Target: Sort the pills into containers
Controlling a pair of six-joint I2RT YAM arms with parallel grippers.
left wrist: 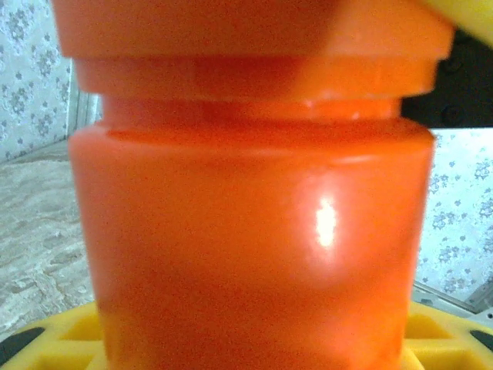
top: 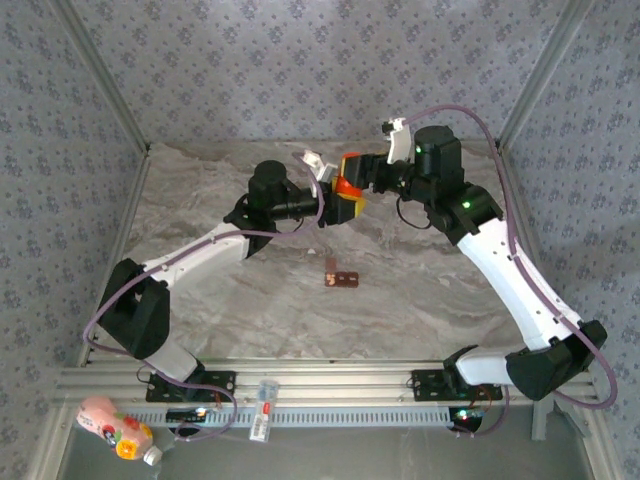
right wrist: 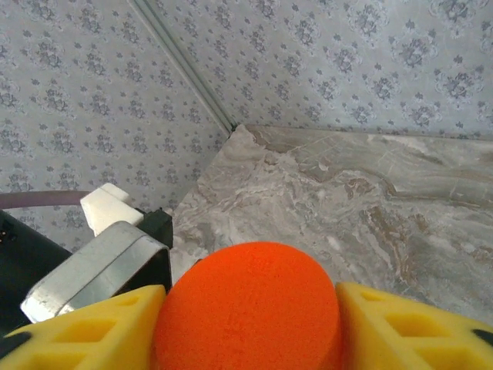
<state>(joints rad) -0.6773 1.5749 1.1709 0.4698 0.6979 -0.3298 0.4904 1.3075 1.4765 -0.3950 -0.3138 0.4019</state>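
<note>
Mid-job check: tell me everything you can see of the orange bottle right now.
The orange bottle looks like glossy plastic: a cylindrical body, a narrower neck ring, and a matte rounded cap, which is on. It hangs in the air above the table. The left claw clamps the body. The right claw flanks the cap, but whether it grips is unclear.

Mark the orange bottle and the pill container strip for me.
orange bottle (top: 346, 187): top external view, its orange side wall
container strip (top: 341, 278): top external view, the middle of the strip
</note>
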